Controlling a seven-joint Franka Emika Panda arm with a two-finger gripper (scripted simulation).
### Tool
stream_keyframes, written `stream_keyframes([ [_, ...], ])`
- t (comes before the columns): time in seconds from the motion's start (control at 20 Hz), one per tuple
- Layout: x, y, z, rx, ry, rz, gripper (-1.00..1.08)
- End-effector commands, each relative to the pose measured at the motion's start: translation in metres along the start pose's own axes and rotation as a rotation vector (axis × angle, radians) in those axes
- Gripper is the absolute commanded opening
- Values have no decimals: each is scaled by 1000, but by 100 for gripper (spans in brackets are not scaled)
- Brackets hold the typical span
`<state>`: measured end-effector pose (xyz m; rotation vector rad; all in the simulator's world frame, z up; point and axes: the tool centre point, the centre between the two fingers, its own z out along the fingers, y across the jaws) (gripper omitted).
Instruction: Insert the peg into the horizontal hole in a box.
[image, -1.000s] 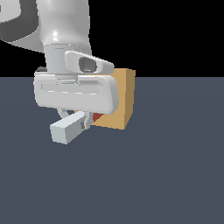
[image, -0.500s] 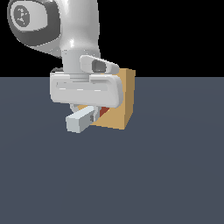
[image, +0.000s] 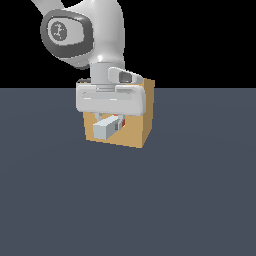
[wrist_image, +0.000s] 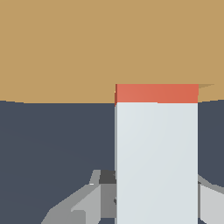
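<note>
The tan box (image: 140, 131) stands on the dark floor, and the arm's white hand partly covers it. My gripper (image: 115, 121) is shut on the peg (image: 105, 129), holding it level in front of the box's front face. The pale grey-white part sticks out toward the camera. Only a short orange-red band (image: 120, 120) shows where the peg meets the box. The horizontal hole is hidden behind the peg. In the wrist view the pale peg (wrist_image: 155, 162) ends in a thin orange-red strip (wrist_image: 156, 93) against the box (wrist_image: 87, 48), with grey fingers (wrist_image: 85, 202) on both sides.
A dark blue-grey floor (image: 190, 200) lies all around the box. The arm's large white and grey links (image: 75, 30) rise above the box at the exterior view's left.
The gripper and peg have moved toward the box and to the exterior view's right. Less of the orange-red part shows now, and the pale end sits closer to the box face.
</note>
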<state>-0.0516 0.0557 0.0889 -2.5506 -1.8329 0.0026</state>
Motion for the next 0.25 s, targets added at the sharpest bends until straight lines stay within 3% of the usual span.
stream_keyframes([
  [0.0, 8, 2, -1, -3, 2, 0, -100],
  [0.2, 8, 3, -1, -3, 2, 0, -100],
])
